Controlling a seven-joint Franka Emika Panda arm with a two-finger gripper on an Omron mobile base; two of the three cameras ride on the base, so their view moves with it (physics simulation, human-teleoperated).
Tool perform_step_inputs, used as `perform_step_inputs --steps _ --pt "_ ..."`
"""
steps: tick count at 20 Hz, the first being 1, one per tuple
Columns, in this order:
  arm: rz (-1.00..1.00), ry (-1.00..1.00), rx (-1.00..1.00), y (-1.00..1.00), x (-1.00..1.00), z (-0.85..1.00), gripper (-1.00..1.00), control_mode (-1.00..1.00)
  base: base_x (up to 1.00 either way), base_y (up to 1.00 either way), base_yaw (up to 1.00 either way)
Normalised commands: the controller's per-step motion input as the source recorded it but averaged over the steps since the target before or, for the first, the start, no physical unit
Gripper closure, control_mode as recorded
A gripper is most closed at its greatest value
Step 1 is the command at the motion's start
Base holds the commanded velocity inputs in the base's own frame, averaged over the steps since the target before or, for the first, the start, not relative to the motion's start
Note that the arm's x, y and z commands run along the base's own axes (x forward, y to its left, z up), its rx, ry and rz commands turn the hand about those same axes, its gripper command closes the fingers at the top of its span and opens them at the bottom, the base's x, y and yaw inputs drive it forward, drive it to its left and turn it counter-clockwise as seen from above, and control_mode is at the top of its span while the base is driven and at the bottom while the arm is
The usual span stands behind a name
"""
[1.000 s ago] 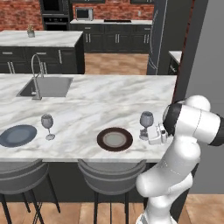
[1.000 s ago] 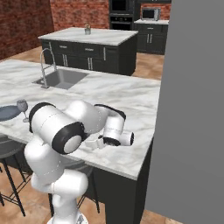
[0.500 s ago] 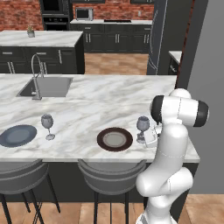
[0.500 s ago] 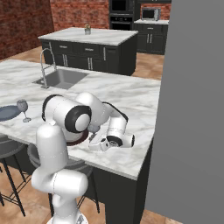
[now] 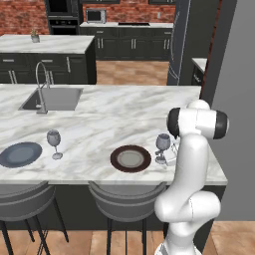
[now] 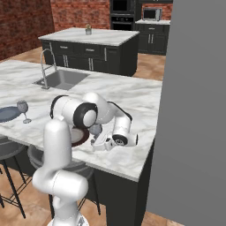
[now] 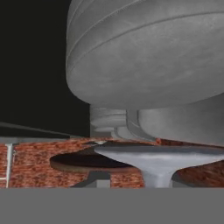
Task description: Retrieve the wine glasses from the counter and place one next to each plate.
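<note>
Wine glass [image 5: 162, 146] now stands just right of the brown-rimmed plate [image 5: 130, 159]; we see the gripper [image 6: 98, 144] beside it, fingers' state unclear, arm swung upright.

blue-grey plate [image 5: 20, 154]: far left
left wine glass [image 5: 54, 143]: just beside it
brown-rimmed plate [image 5: 130, 158]: centre
right wine glass [image 5: 162, 147]: beside it, at gripper [image 5: 169, 155]

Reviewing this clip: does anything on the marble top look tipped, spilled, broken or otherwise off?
Nothing stands out. Both wine glasses stand upright: one just right of the blue-grey plate, the other right of the brown-rimmed plate, with the gripper low beside it. No spill or damage shows on the marble top.
</note>
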Motion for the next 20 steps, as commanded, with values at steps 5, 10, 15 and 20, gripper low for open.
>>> perform_step_inputs --steps 5,10,15,20 --pt "0.07 0.0 0.02 -0.19 0.1 -0.36 -1.0 -1.0 0.0 0.0 0.0" --pt "0.06 0.0 0.0 -0.37 0.0 -0.25 -1.0 -1.0 0.0 0.0 0.0" --pt "0.01 0.0 0.0 -0.41 0.0 -0.23 -1.0 -1.0 0.0 0.0 0.0" --pt "0.0 0.04 0.0 -0.22 -0.04 -0.25 -1.0 -1.0 0.0 0.0 0.0"
